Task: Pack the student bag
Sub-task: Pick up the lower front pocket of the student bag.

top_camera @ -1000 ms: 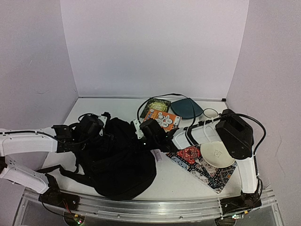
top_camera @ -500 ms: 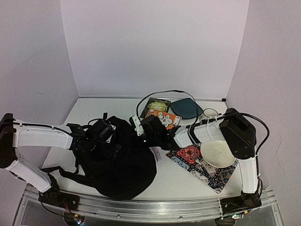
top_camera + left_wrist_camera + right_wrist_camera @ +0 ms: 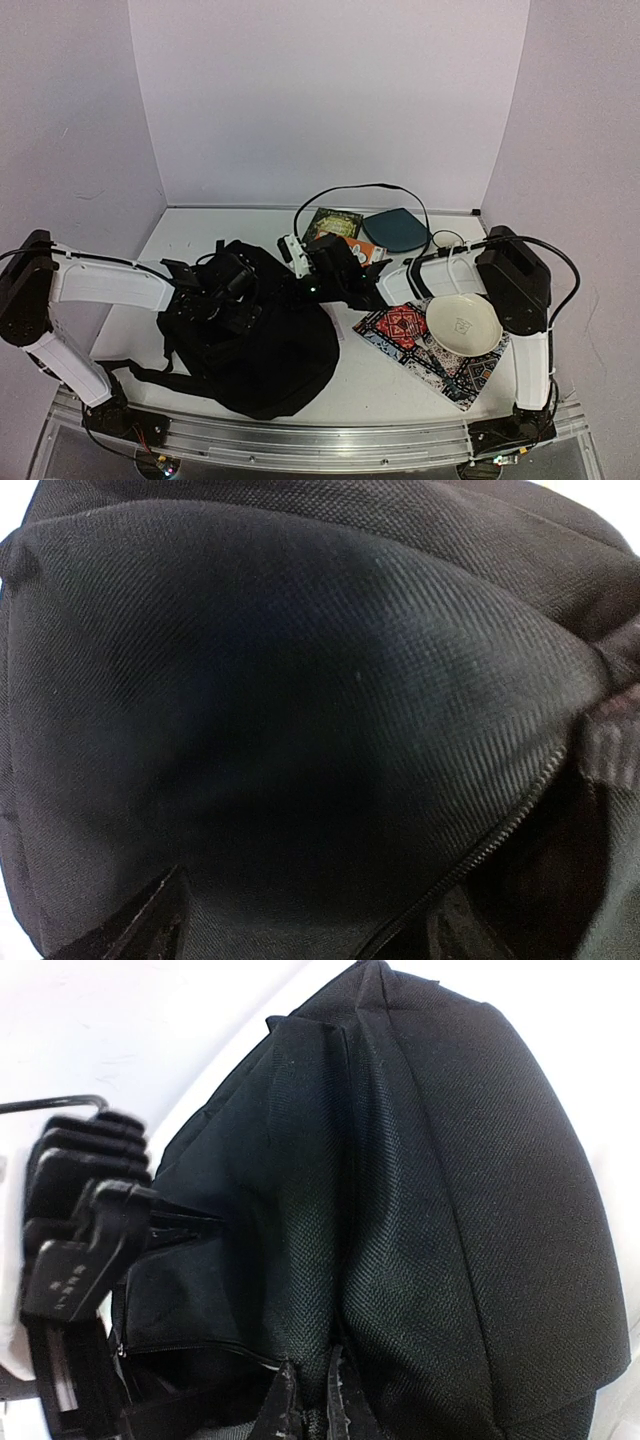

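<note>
The student bag (image 3: 262, 352), a big soft black backpack, lies at the front left of the table with its straps trailing left. My left gripper (image 3: 232, 288) presses down on its top. In the left wrist view black fabric (image 3: 300, 680) fills the frame, a zipper line (image 3: 480, 855) runs at the lower right, and the left gripper (image 3: 305, 925) stands open with its fingertips wide apart against the cloth. My right gripper (image 3: 318, 283) is at the bag's right upper edge. In the right wrist view the right gripper (image 3: 318, 1390) is shut on a fold of the bag (image 3: 450, 1180).
Behind the bag lie a green book (image 3: 334, 222), an orange book (image 3: 362, 252) and a flat teal pouch (image 3: 397, 230). A white bowl (image 3: 463, 324) sits on a patterned cloth (image 3: 410, 345) at the right. A black cable (image 3: 350, 190) loops over the back.
My left arm has swung forward and to the right across the bag's top, its jaws widening. My right gripper has drawn the bag's edge slightly back, and the bag has spread out.
</note>
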Robot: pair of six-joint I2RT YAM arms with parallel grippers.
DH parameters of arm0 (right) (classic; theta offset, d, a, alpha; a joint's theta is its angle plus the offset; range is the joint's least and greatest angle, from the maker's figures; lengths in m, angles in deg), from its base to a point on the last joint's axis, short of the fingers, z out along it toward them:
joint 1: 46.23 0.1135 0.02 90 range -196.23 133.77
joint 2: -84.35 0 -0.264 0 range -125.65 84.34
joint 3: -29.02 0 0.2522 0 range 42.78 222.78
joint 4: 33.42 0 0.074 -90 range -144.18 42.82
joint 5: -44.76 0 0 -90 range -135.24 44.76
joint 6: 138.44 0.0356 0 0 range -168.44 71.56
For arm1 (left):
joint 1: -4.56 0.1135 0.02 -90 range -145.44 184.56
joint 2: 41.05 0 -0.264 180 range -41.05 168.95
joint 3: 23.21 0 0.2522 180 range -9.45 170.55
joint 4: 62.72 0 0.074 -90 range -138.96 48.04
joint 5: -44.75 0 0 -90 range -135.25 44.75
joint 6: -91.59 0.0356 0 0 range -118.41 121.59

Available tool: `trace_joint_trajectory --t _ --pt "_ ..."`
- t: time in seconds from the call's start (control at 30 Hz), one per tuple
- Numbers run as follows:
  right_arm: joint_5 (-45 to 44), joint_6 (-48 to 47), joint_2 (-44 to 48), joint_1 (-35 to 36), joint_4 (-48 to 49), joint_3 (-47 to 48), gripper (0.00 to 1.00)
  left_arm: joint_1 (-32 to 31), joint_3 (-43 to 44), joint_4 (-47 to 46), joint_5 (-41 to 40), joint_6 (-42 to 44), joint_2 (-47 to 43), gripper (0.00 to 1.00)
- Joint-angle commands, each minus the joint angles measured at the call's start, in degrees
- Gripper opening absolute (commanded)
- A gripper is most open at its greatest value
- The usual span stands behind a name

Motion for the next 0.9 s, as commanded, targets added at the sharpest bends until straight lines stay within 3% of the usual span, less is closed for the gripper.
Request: trace_joint_trajectory --t 0.0,0.23,0.47,0.6,0.73,0.87 --pt "3.0 0.6 4.9 -0.2 7.9 1.3 0.00 0.2 1.9 0.7 -10.0 -2.9 -0.4 0.63" --pt "3.0 1.0 4.6 -0.3 8.0 -0.1 0.00 0.8 1.9 0.8 -13.2 -4.5 -7.2 0.38" --pt "3.8 1.7 2.4 -0.3 7.0 1.3 0.04 1.1 3.3 2.3 -7.3 -2.6 -10.7 0.16" --pt "3.8 1.2 2.2 -0.3 5.0 2.3 0.17 2.1 5.4 5.3 -4.7 -1.6 -10.6 0.01" --pt "2.8 -1.2 5.4 -0.4 1.5 1.4 0.38 4.7 8.5 9.1 -2.9 0.8 -9.5 0.00" --pt "-2.3 -4.8 9.6 -0.9 -5.1 -1.1 0.51 6.9 11.2 11.4 -1.2 3.5 -8.7 0.00"
